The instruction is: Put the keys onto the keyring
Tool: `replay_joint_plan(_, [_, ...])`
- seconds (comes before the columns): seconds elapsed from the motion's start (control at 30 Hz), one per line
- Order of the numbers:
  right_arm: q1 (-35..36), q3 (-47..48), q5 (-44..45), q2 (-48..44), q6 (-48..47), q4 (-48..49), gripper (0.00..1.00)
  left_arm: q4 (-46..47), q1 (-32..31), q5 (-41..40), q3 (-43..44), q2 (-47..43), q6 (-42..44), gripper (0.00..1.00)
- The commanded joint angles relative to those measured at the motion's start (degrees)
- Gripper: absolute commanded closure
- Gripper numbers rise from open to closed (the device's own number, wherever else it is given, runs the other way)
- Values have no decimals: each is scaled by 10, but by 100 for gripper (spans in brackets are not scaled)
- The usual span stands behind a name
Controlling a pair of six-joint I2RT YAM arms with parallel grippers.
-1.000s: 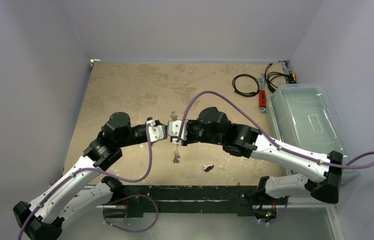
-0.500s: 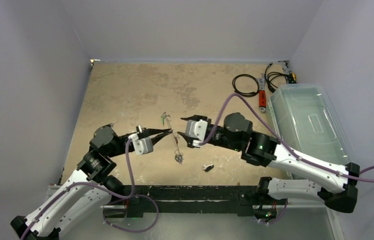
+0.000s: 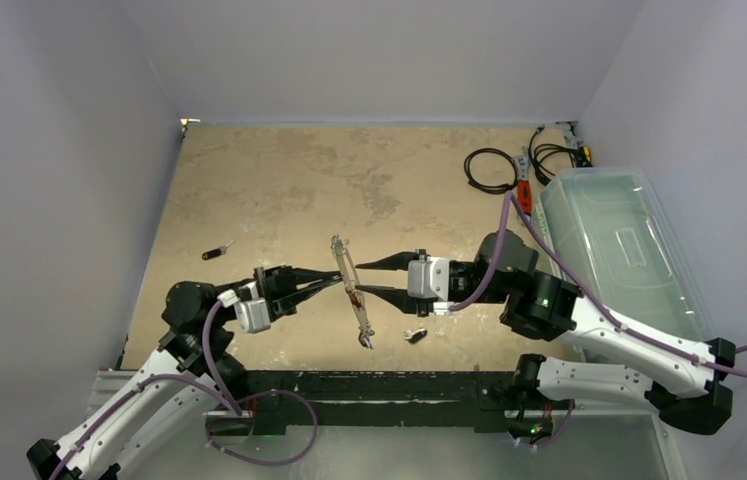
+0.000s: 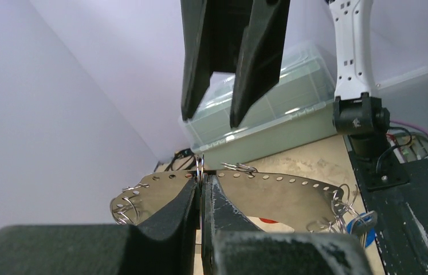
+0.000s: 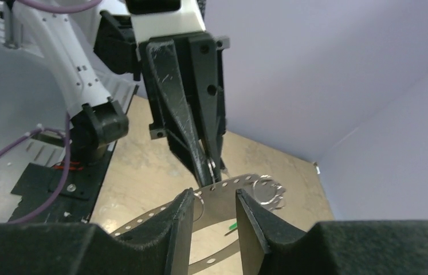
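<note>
Keyring [image 3: 347,272] edge-on from above, holed crescent clear at wrists, left gripper [image 4: 201,184] pinching it, right gripper [image 3: 360,278] parted, seemingly empty.

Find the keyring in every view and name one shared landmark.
Top external: keyring at centre, edge-on, between left gripper and right gripper.
Left wrist: spans the lower middle.
Right wrist: lower centre, between the open fingers.
Shared landmark: the left gripper pinching it.

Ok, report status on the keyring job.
Left pincer shut on keyring, held above table. Right pincer open, facing it. Black key and another key loose on table. Nothing in the way.
</note>
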Motion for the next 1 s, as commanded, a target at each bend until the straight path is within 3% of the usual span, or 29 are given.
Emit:
replay_joint_plan(0.0, [2,32,-51,14,12,-11,66,99,3,27,-5,-6,-48,100])
replay_joint_plan(0.97, [0,68,-82,76,19,3,75,121,12,60,-11,-1,-76,100])
